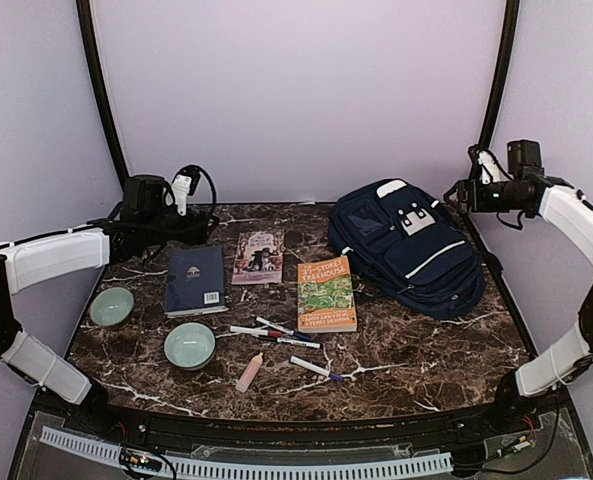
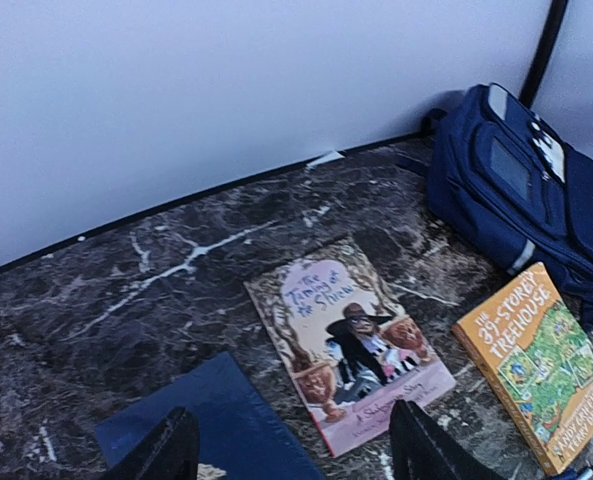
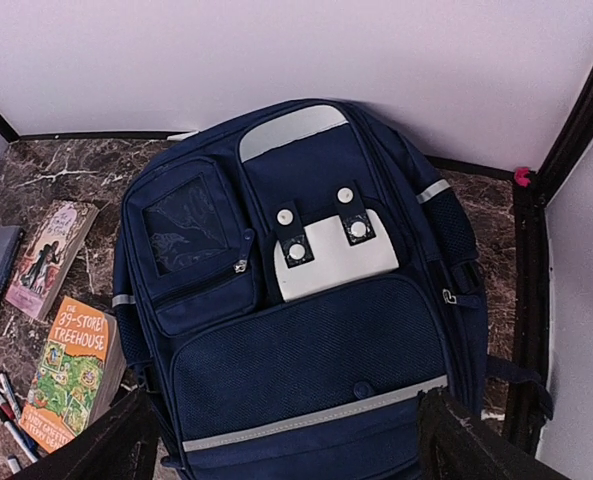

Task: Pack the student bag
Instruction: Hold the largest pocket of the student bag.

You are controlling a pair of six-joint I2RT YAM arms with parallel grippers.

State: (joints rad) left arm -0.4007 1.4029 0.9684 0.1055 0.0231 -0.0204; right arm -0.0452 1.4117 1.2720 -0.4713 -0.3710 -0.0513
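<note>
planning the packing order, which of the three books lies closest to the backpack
The orange Treehouse book, lying right beside the navy backpack. The pink Taming of the Shrew book and the plain navy book lie further left.

Bright, even light; the student bag (image 1: 406, 248) throws only a soft shadow. My left wrist view is slightly blurred, the right sharper.

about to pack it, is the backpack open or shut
Looks shut: the student bag lies front up, with no gap or lining showing in any view. Its main zip cannot be made out.
</note>
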